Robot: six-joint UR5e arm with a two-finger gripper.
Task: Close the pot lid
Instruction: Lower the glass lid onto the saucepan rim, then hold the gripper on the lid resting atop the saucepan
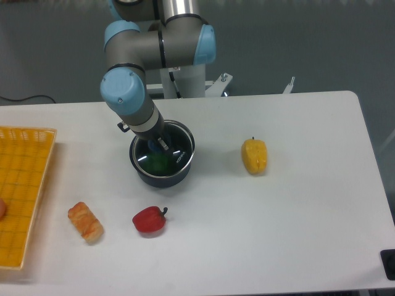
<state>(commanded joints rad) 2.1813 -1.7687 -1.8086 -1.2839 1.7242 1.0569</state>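
The dark pot (162, 179) stands on the white table, left of centre. Its long blue handle is hidden. The glass pot lid (180, 155) lies over the pot's mouth, its metal rim about level with the pot's rim. Whether it rests fully on the pot I cannot tell. A green thing (158, 163) shows through the glass inside the pot. My gripper (159, 144) comes down from the arm at the upper left and is shut on the lid's small blue knob at its centre.
A yellow pepper (254, 156) lies right of the pot. A red pepper (149, 219) and a piece of bread (85, 221) lie in front of it. A yellow basket (23, 185) sits at the table's left edge.
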